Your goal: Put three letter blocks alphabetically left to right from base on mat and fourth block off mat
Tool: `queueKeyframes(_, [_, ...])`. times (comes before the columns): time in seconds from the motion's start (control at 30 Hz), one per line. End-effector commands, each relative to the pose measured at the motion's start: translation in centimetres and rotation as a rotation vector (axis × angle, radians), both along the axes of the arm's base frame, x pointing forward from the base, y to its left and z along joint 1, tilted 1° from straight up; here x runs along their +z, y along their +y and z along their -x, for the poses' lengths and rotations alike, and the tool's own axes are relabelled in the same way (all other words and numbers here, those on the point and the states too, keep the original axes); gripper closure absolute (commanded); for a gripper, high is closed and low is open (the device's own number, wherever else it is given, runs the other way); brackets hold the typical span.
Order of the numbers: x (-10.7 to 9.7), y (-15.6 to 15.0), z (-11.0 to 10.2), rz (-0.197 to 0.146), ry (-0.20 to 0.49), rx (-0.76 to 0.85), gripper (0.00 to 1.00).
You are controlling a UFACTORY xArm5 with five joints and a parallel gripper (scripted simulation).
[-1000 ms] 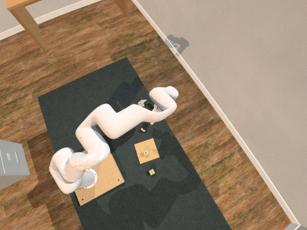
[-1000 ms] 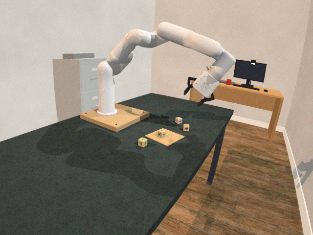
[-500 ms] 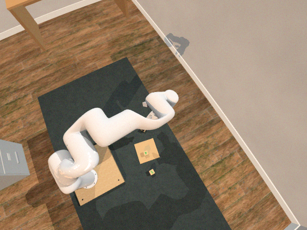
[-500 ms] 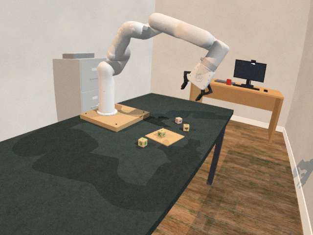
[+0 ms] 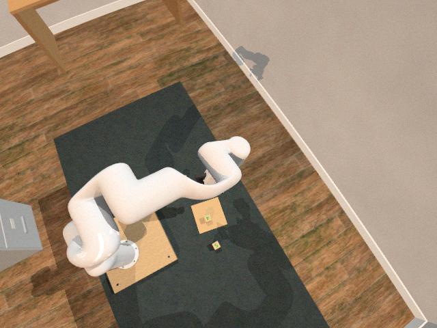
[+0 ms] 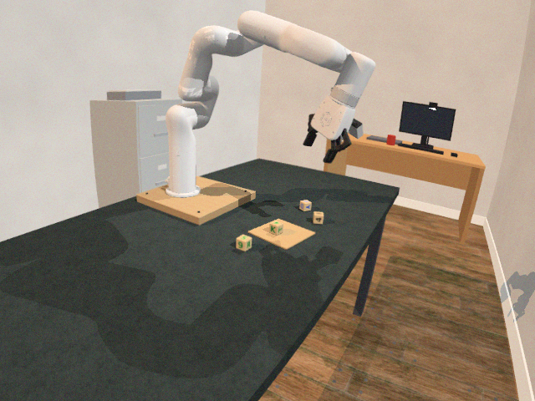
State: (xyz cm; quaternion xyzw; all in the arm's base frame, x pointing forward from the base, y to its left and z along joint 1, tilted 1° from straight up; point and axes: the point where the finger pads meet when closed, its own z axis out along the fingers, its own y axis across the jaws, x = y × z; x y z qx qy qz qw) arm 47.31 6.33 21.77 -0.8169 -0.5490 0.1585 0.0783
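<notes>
On a dark table (image 6: 129, 302) in a small room, a white robot arm (image 6: 293, 41) rises from a wooden base plate (image 6: 216, 207) near one long edge and reaches up and over toward the far end of the table. Its gripper (image 6: 322, 149) hangs high in the air above the table, tilted downward, with the black fingers (image 6: 309, 138) spread wide apart and nothing between them.

Below it, a thin tan square mat (image 6: 298, 237) lies flat near the other long edge, the one facing the open floor. One small wooden block (image 6: 276, 226) sits on the mat, close to its middle, with a green letter K facing the side camera. A second block (image 6: 243, 242) rests on the table just beside the mat's near corner, off the mat, showing green marks I cannot read for certain. Two more blocks lie on the table past the mat's far side, toward the far end: one with a blue mark (image 6: 305, 205) and, close by it, one with a dark mark (image 6: 318, 216). Both are apart from the mat and from each other.

From overhead, the arm covers those two far blocks, while the mat (image 5: 201, 225) and the near block (image 5: 216, 245) stay visible.

Behind the table stand a grey filing cabinet (image 6: 124, 142) and a wooden desk (image 6: 431, 165) with a monitor (image 6: 426, 120).
</notes>
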Motion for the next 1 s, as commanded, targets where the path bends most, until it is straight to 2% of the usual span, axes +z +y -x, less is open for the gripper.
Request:
queueKeyframes(0.0, [0.8,-0.8,0.5,0.031,-0.057,-0.125,0.0])
queueKeyframes(0.1, [1.2,-1.3,0.9,0.05,-0.084,-0.207,0.0])
queueKeyframes(0.17, [1.2,-1.3,0.9,0.05,-0.084,-0.207,0.0])
queueKeyframes(0.2, [1.6,-1.7,1.4,0.067,-0.108,-0.285,0.0])
queueKeyframes(0.53, [2.5,-3.2,3.0,0.114,-0.187,-0.547,0.0])
queueKeyframes(0.67, [2.8,-3.8,3.7,0.13,-0.218,-0.66,0.0])
queueKeyframes(0.73, [2.8,-3.8,3.7,0.13,-0.218,-0.66,0.0])
queueKeyframes(0.77, [2.9,-4.3,4.3,0.139,-0.239,-0.741,0.0])
queueKeyframes(0.97, [3.1,-5.1,5.3,0.154,-0.277,-0.895,0.0])
